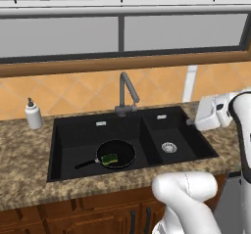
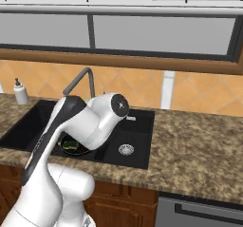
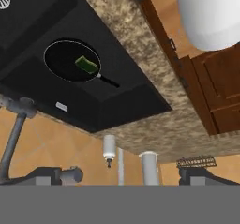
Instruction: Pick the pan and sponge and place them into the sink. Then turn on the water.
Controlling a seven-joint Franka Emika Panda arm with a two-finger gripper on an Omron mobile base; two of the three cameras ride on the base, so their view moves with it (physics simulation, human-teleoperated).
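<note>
The pan (image 1: 116,153) sits on the floor of the larger basin of the sink (image 1: 73,135), a little below the middle of the left base view, with its thin handle pointing toward the lower left of that frame. The sponge (image 1: 110,158) lies inside the pan, on its lower-left part. In the hand view the scene is turned over: the pan (image 3: 71,61) appears in the upper left, the sponge (image 3: 86,64) rests in it toward the right side, and the handle runs off to the lower right.

The faucet (image 1: 126,93) stands at the back rim of the sink, between the two basins, and no stream shows at its spout. The smaller basin, right of centre in the left base view, holds only its round silver drain (image 1: 169,147). A white soap bottle (image 1: 33,113) stands on the speckled table (image 1: 24,154) at the left edge of that frame.

The claw (image 3: 121,175) is seen at the bottom of the hand view, its two dark fingertips (image 3: 51,175) set wide apart with nothing between them. It is raised well clear of the sink.
</note>
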